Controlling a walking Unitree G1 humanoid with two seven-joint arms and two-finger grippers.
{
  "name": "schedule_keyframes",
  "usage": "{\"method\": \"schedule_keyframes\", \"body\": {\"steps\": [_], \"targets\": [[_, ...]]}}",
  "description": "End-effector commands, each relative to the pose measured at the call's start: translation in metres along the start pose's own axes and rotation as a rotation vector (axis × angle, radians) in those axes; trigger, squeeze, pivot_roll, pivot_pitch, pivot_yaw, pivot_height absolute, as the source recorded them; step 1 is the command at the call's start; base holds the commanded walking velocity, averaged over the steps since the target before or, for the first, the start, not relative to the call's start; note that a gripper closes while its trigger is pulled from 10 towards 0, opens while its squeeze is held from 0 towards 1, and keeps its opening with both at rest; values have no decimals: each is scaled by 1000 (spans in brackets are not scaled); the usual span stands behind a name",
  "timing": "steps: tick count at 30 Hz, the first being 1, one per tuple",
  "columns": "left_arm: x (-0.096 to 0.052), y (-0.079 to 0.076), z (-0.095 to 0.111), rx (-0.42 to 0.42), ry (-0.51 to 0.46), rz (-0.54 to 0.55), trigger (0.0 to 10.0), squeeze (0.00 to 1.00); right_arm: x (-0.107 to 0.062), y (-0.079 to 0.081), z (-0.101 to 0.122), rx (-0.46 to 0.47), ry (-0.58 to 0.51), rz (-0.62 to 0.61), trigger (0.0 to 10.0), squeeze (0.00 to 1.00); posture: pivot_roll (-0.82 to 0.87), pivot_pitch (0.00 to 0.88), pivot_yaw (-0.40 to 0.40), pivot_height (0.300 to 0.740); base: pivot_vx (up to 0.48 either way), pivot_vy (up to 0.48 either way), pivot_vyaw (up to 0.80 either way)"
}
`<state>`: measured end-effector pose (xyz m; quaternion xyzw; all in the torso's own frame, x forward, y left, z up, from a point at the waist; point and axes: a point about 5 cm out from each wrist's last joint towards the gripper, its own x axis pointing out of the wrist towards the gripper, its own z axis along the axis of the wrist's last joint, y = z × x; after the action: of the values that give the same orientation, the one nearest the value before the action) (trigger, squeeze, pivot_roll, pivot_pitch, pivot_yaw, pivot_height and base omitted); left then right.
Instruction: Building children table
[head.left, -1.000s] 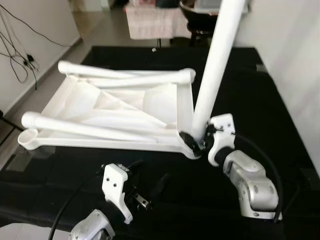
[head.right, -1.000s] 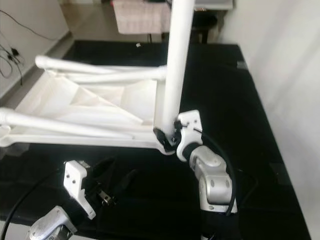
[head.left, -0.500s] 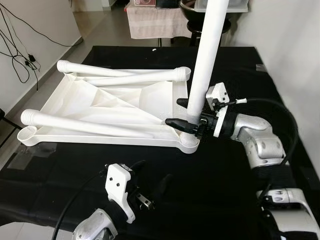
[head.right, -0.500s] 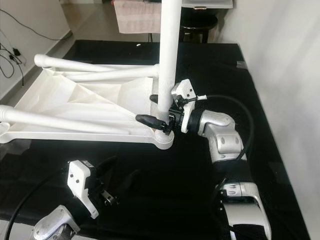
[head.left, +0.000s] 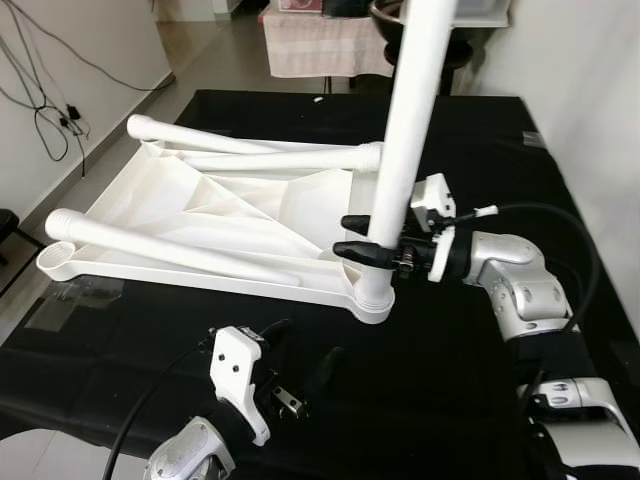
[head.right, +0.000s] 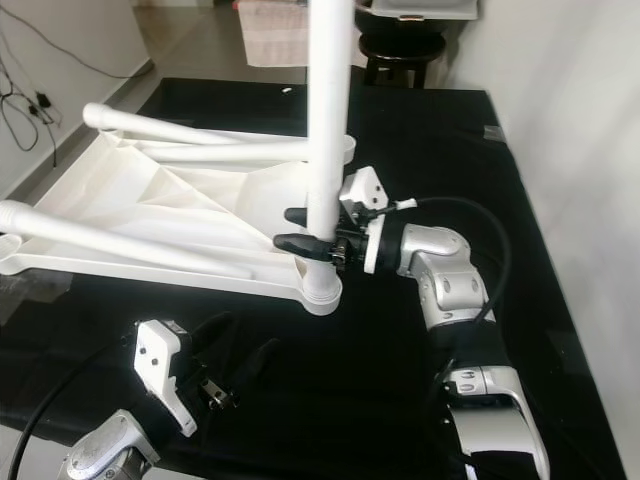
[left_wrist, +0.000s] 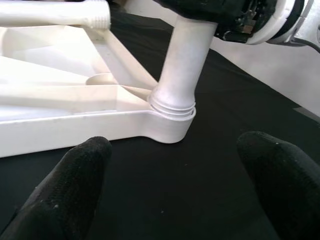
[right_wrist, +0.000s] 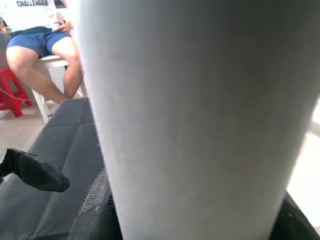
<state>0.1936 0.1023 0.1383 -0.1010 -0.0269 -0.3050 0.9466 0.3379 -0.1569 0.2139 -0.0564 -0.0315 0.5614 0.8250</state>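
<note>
Four views: two from the head, two from the wrists.

The black cloth-covered surface (head.left: 450, 380) is seen from above by both eyes; the upright white plastic tube leg (left_wrist: 182, 65) is viewed low by the left wrist, pressed close by the right.

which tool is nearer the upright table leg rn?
Right. The right tool is clamped around the upright table leg just above its corner socket. The left tool hovers open over the black mat, short of that corner.
</note>
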Motion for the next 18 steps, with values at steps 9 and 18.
{"method": "schedule_keyframes", "body": {"steps": [9, 18], "targets": [[-1, 5, -4, -3, 18, 4, 10000, 0, -8, 15, -17, 134, -42, -424, 0, 0, 58, 122, 20, 740, 0, 0, 0], [0, 7, -4, -2, 20, -1, 10000, 0, -3, 60, -63, 117, 207, -896, 0, 0, 53, 117, 18, 740, 0, 0, 0]]}}
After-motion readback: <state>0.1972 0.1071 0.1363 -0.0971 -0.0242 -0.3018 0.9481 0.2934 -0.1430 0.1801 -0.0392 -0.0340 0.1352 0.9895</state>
